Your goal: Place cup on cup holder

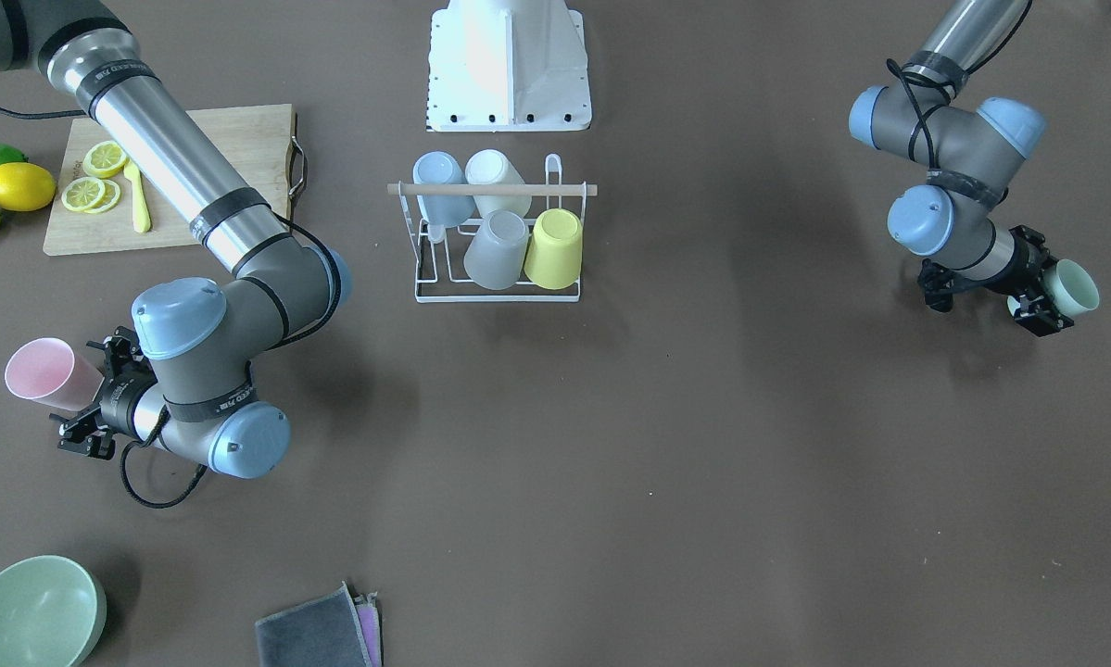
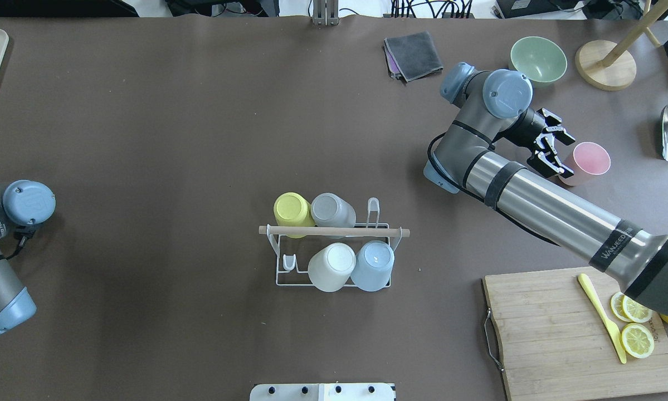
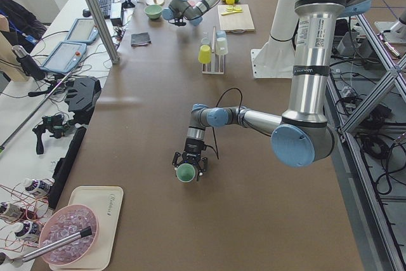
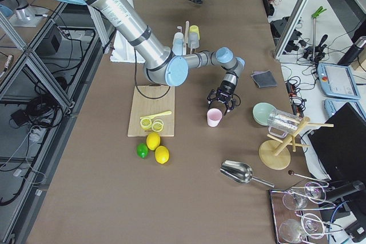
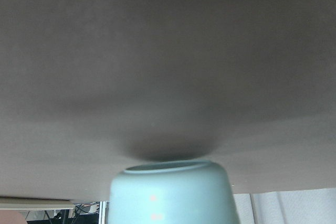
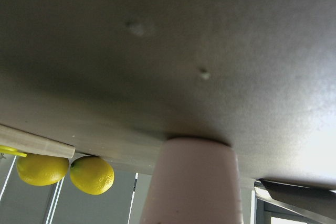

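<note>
Left tool [image 1: 1048, 292], right tool [image 1: 78, 394] — both clamped, low

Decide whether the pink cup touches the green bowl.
Apart. The overhead view shows a stretch of table between the pink cup and the green bowl.

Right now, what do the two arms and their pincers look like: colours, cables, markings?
Both arms match: silver tubes, grey joints with light-blue caps, black bands. The right arm carries white lettering on one band; a black cable loops around the left arm. The left pincer and right pincer are black and two-fingered.
</note>
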Robot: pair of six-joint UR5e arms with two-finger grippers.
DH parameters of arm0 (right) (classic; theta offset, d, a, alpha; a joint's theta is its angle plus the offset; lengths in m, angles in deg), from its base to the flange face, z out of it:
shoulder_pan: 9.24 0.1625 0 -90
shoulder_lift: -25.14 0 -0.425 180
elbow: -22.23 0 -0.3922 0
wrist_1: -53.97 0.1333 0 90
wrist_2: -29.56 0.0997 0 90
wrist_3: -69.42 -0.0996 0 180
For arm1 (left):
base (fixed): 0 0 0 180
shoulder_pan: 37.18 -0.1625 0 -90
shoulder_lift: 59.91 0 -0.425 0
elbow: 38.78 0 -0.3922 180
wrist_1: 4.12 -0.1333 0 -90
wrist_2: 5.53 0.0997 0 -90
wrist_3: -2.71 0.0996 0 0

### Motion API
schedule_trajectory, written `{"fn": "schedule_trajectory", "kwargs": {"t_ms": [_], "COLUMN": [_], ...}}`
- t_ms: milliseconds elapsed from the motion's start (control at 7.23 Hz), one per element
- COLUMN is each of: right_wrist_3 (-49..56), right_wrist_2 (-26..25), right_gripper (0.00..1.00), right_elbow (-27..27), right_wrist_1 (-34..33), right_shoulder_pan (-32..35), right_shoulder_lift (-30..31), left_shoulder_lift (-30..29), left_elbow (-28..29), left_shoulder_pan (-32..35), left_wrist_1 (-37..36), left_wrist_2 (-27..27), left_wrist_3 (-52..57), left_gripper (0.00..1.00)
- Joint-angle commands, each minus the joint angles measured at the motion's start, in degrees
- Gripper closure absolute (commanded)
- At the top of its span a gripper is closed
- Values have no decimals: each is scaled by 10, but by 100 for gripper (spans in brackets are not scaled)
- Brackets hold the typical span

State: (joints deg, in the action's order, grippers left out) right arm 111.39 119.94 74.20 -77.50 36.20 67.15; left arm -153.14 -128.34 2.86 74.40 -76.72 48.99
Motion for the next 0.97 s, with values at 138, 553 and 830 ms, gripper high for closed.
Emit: {"fn": "schedule_trajectory", "kwargs": {"t_ms": [138,553,830], "right_wrist_3": [0,-3,-2], "right_wrist_2": [-5,-5,-9], "right_gripper": [2,2,2], "right_elbow": [36,36,36], "right_wrist_1": [-3,-2,-4], "right_shoulder_pan": [-4,-9,-9], "right_shoulder_lift": [34,39,39], "left_shoulder_lift": [3,63,50], "left_elbow": [0,-73,-136], "left_shoulder_pan": [6,54,166], "left_wrist_1": [15,66,66], "left_wrist_2": [0,-5,-50], "left_wrist_3": [0,118,267], "left_gripper": [3,97,98]}}
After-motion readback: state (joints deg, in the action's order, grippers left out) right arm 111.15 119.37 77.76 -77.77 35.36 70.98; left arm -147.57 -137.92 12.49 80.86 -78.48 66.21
